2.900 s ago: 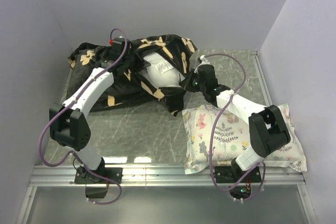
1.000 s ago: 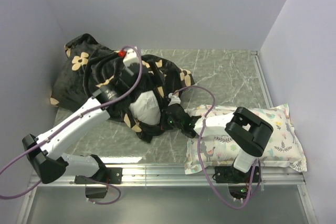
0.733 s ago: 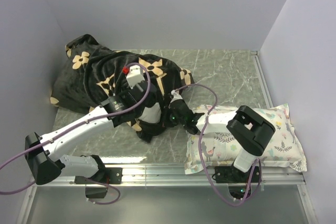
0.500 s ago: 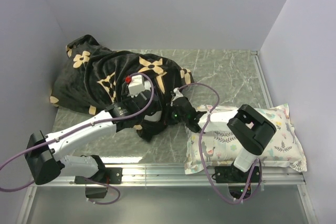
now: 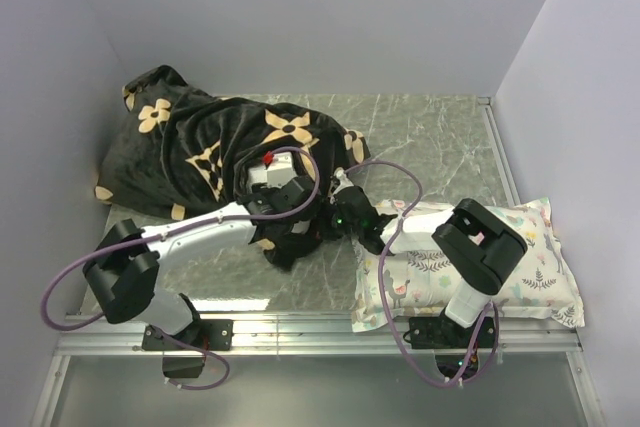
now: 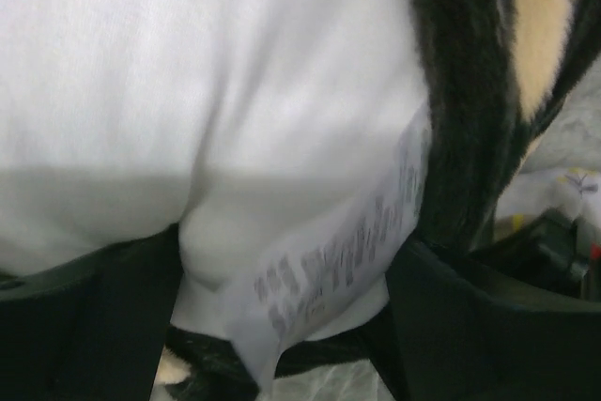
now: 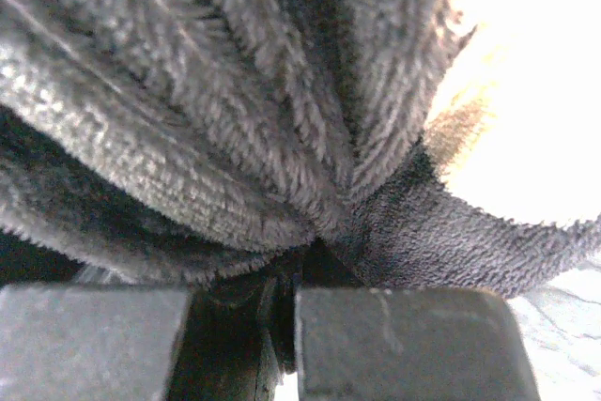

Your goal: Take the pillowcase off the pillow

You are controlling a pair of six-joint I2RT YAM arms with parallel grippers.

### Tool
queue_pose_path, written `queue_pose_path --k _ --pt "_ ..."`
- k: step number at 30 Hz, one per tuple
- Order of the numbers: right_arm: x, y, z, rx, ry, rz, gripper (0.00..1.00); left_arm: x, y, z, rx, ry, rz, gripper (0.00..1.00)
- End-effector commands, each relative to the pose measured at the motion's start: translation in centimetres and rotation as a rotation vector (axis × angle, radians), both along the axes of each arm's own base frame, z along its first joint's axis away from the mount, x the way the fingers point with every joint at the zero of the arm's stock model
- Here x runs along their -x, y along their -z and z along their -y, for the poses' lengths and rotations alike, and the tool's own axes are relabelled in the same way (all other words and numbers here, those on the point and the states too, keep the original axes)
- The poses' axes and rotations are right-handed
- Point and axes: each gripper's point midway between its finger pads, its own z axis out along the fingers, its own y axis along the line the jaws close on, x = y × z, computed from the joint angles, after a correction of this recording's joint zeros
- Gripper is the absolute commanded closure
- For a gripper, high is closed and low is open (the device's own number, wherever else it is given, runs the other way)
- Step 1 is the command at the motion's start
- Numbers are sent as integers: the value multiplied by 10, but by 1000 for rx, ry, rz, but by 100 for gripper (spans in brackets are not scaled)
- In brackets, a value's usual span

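Observation:
The black pillowcase (image 5: 200, 147) with tan flower motifs lies bunched at the left and centre of the table. In the top view the pillow is hidden under it and my left arm. My left gripper (image 5: 295, 209) is pushed into the pillowcase's near opening. In the left wrist view, its fingers (image 6: 84, 326) close on a corner of the white pillow (image 6: 188, 91). The pillow's printed tag (image 6: 347, 251) hangs between them, and the pillowcase (image 6: 460, 91) edge runs along the right. My right gripper (image 5: 340, 215) is shut on a fold of pillowcase (image 7: 235, 138).
A smaller white pillow with pastel floral print (image 5: 450, 277) lies at the front right under my right arm. Grey walls close in the left, back and right of the marble-patterned table (image 5: 430, 137). A metal rail (image 5: 300, 332) runs along the near edge.
My left gripper came down off the top of the pillowcase toward the near edge and narrowed onto the pillow's corner. The pillowcase fell back over the pillow. My right gripper kept its hold.

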Motion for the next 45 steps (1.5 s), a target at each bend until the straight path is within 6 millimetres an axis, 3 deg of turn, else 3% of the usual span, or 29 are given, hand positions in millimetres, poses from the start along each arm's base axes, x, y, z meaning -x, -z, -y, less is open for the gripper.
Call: queue_pose_path --k 1,2,3,4,7,8,10,12,16,19,23,27,34,36,37,39,40,42,43,45 --pt "1 -22 0 -42 -18 45 100 -13 12 14 65 41 -37 33" --pt "1 -22 1 -39 -18 49 100 -16 12 16 76 46 -38 48" --pt "0 -24 1 -38 -17 55 100 -20 11 18 93 55 -48 84" --pt "1 -23 2 -31 -22 63 100 -24 13 19 89 51 -55 100" --pt "4 -25 3 -16 -40 88 100 -39 -8 37 128 74 -28 100" --pt "5 -25 3 -7 -43 95 100 -47 -23 45 157 74 -3 100" --pt "8 -23 4 34 -49 120 98 -57 -30 52 189 70 -5 100" --pt "11 -22 4 59 -51 133 98 -73 -49 57 225 56 27 100" --pt "16 -3 11 114 -45 121 99 -100 -88 51 288 24 81 100" --pt "22 12 16 136 -36 102 100 -123 -131 44 360 11 139 100" --pt "24 30 21 162 -24 78 100 -136 -160 37 406 21 168 100" --pt "18 43 21 199 -3 61 100 -135 -175 39 427 50 169 100" --pt "4 49 19 211 31 45 100 -122 -208 17 471 83 195 100" --pt "-3 43 18 194 40 47 100 -108 -216 14 493 107 194 100" --pt "-5 41 18 193 42 48 98 -97 -199 18 501 136 149 100" --pt "-19 33 22 177 63 51 97 -79 -213 13 554 160 188 99" --pt "-25 29 23 159 71 51 96 -71 -195 10 548 161 158 100" --pt "-41 21 32 120 96 37 95 -56 -200 4 557 179 159 100" --pt "-45 21 35 121 103 31 94 -49 -193 3 551 186 141 100" --pt "-62 12 40 122 130 47 92 -33 -202 1 568 222 156 100"
